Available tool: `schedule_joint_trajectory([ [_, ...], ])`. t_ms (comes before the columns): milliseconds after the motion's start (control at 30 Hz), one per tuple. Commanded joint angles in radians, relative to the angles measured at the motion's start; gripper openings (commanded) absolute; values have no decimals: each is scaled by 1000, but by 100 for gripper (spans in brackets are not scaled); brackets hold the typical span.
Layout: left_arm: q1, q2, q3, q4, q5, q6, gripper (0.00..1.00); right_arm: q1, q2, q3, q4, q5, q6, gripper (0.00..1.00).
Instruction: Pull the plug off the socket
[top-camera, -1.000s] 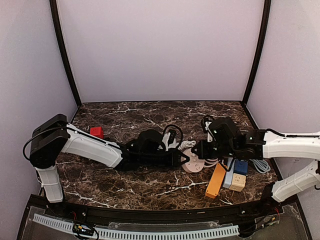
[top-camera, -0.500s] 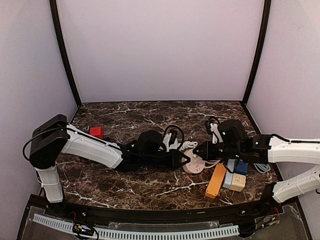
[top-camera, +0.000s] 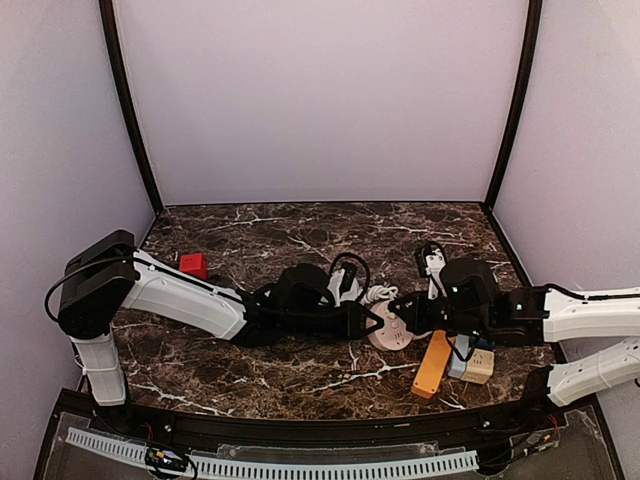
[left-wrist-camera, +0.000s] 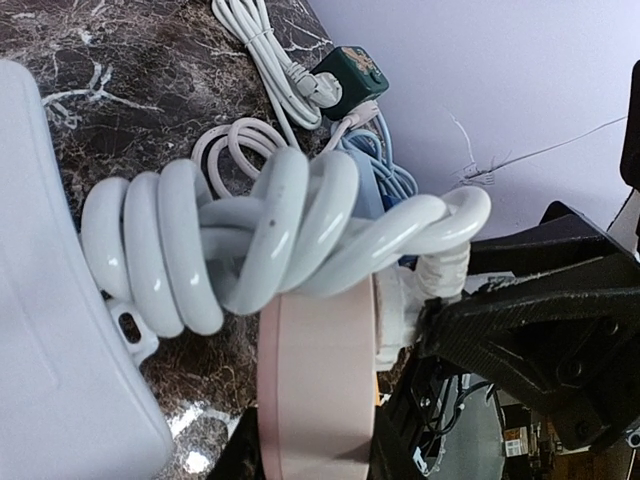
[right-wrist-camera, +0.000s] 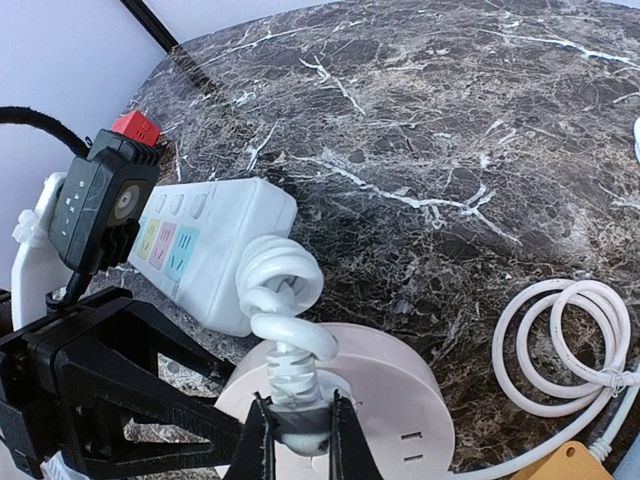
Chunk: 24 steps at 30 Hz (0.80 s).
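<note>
Two grippers meet at the round pink socket (top-camera: 388, 328).
Left gripper (top-camera: 366, 321) clamps its rim, fingers partly spread; right gripper (right-wrist-camera: 298, 432) pinches the white plug (right-wrist-camera: 294, 412), which is seated on it, four o'clock of the table (top-camera: 250, 230) middle.

The left arm (top-camera: 185, 297) is wearing a smooth white shell, and its joints are looking big, round and black. A thin black cable (top-camera: 49, 298) is looping out by its shoulder. The right arm (top-camera: 590, 315) is showing the same white shell, with a thin black wire (top-camera: 580, 293) running along it and a tiny green light (top-camera: 452, 291) glowing on its black wrist. The left gripper (top-camera: 368, 318) and the right gripper (top-camera: 405, 308) are both looking black, with flat, pointy fingers.
</note>
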Motion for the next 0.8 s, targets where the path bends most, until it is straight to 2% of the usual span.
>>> schedule_joint_trajectory([
  [0, 30, -20, -25, -13, -64, -51, 1, 28, -42, -22, 33, 65, 26, 0],
  [467, 46, -14, -57, 43, -62, -90, 1, 70, -77, -48, 1, 127, 72, 0],
  [667, 46, -16, -68, 22, -41, -13, 1, 60, -3, 72, -116, 135, 61, 0],
  [767, 43, -23, -68, 1, -18, 89, 1, 31, 39, 143, -173, 102, 54, 0],
])
